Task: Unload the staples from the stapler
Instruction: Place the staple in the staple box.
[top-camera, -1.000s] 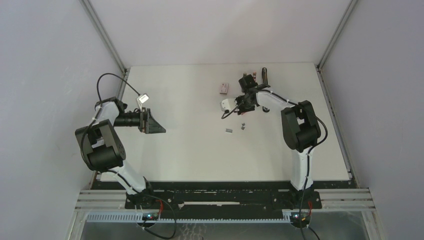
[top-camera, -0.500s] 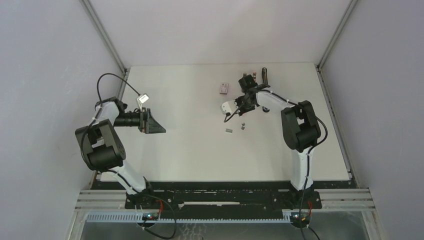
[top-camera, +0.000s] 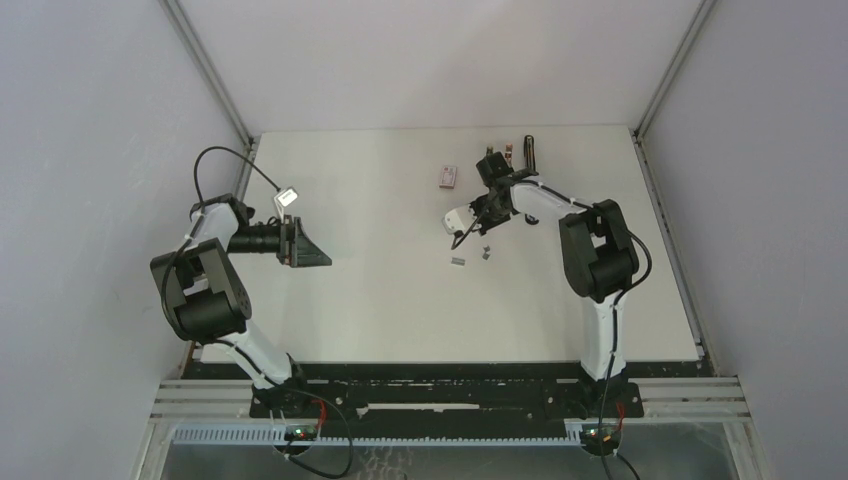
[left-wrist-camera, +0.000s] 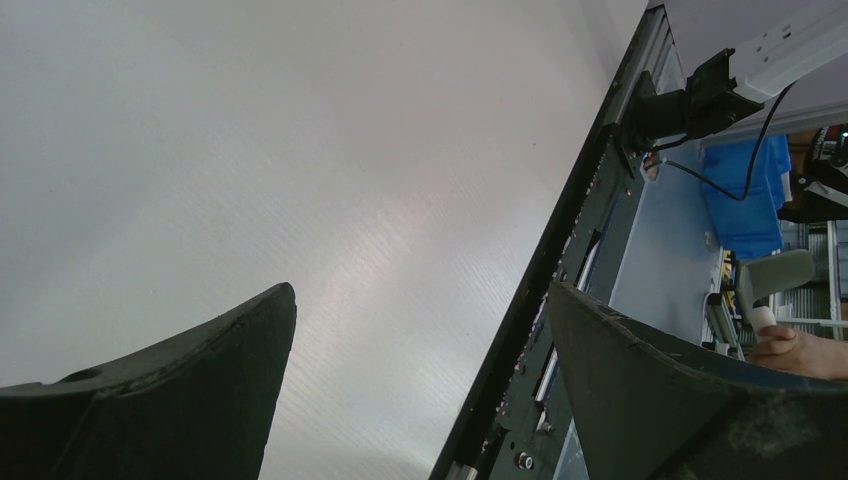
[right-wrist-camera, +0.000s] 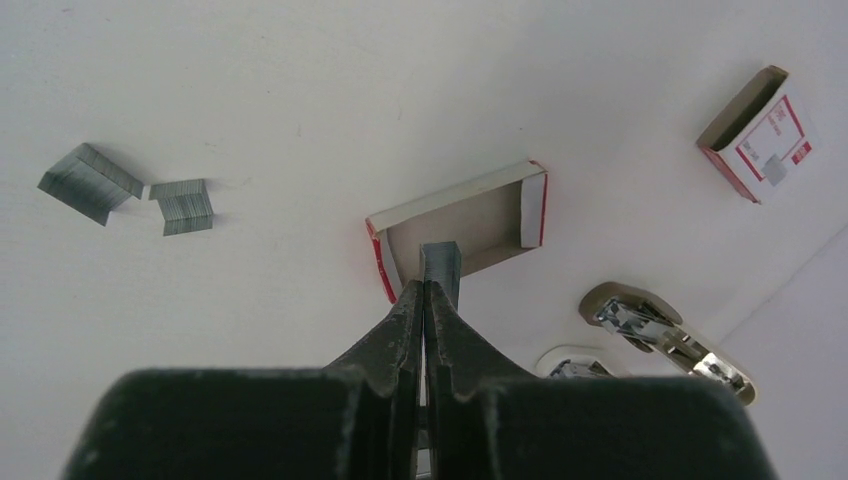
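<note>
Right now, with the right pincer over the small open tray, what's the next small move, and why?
Probably ease down a touch and open the right pincer to release the staple strip into the open cardboard tray. Its tips are shut on the strip, which hangs right over the tray's floor. The two loose strips on the table likely come next.

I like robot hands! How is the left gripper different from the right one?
The left gripper is wide open; the right gripper is shut. The left hangs over the table's left side, alone; the right holds a staple strip over a small tray. Both are black.
</note>
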